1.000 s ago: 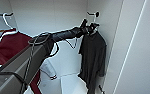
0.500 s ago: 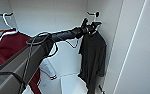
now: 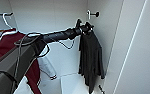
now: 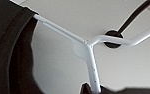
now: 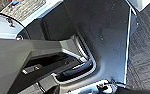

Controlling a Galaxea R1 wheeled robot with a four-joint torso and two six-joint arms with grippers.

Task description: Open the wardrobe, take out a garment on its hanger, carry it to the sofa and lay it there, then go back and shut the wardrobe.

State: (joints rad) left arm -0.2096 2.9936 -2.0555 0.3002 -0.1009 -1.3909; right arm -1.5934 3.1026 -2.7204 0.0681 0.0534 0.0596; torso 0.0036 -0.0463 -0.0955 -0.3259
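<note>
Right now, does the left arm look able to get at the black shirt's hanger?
Probably yes: the left end effector is already up at the hanger at the top of the black shirt, with nothing between them.

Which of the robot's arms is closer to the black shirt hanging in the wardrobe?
The left. Its gripper reaches into the wardrobe right at the top of the black shirt, by its white hanger. The right arm's camera looks at the robot's own body and carpet, away from the shirt.

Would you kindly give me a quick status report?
Left end effector at hanger. Black shirt hanging in open wardrobe. Maroon jacket hangs apart.
</note>
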